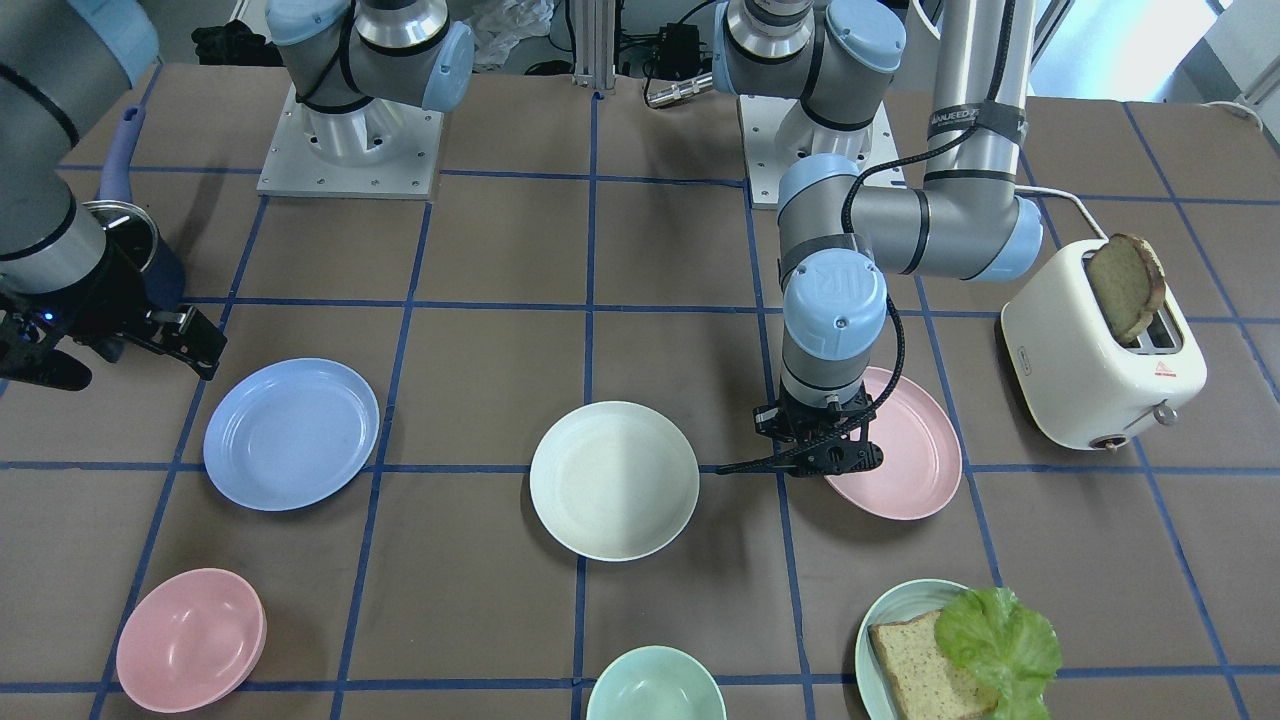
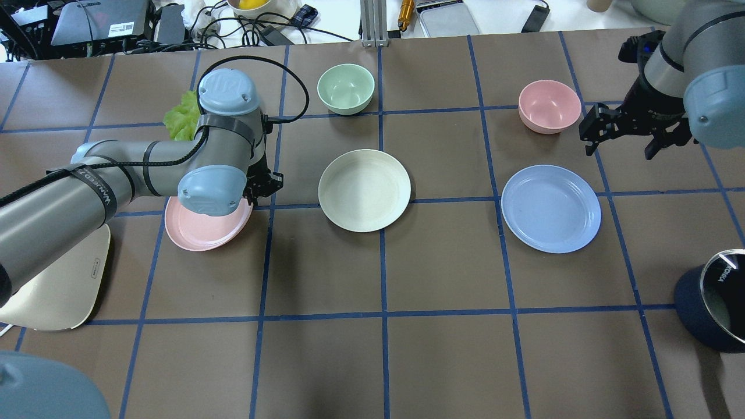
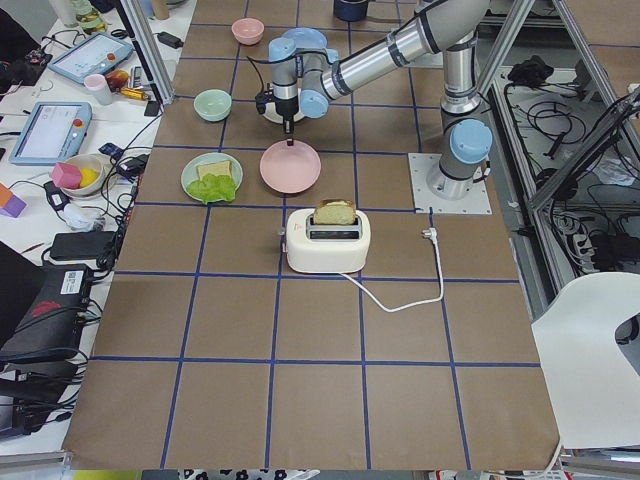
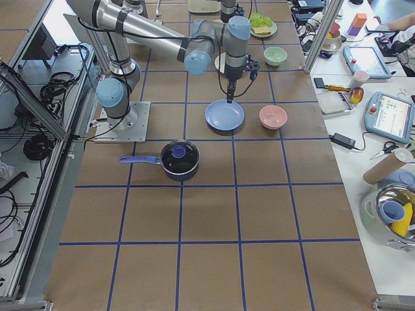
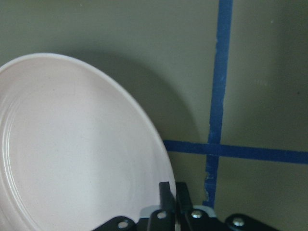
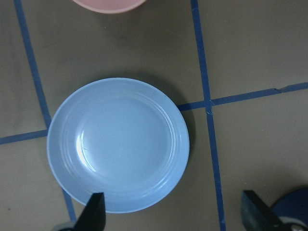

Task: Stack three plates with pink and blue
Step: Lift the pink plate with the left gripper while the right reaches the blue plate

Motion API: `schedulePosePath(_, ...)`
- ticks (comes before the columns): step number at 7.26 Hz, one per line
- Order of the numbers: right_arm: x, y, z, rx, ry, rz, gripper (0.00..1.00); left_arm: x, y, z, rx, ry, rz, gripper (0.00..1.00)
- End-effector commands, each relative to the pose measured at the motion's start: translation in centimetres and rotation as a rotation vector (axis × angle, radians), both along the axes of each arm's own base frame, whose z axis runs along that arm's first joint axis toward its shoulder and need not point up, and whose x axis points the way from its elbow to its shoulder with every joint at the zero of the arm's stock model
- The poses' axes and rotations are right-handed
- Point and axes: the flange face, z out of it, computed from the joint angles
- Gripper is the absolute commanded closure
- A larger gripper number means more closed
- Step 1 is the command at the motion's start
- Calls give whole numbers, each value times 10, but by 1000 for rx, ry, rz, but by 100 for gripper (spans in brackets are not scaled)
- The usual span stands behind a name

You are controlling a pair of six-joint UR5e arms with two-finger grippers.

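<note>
Stacked: nothing yet; white plate (image 2: 364, 190) is uncovered.
Left pincer (image 5: 172, 188): clamped on pink plate (image 5: 72, 144) rim.
Right pincer (image 6: 175, 211): spread wide above blue plate (image 6: 120, 144).

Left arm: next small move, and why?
Probably lift the pink plate clear and carry it toward the cream plate. The left end effector looks shut on its rim, the plate seems tilted, and the cream plate sits bare.

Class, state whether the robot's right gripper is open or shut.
Open: in its wrist view the right gripper shows both fingertips wide apart, gripping nothing; the blue plate lies below.
</note>
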Motion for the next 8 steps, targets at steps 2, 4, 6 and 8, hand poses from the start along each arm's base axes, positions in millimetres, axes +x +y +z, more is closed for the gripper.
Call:
schedulePosePath(2, -35, -13, -67, 64, -69, 61, 0, -30, -28, 60, 11, -3, 52, 100)
schedulePosePath(4, -61, -25, -92, 27, -58, 123, 0, -64, -30, 59, -1, 3, 80, 100)
schedulePosePath(6, -76, -32, -125, 32, -107, 105, 0, -97, -40, 71, -20, 37, 55, 100)
schedulePosePath(8, -72, -20, -145, 33, -151, 138, 9, -130, -46, 79, -26, 40, 77, 100)
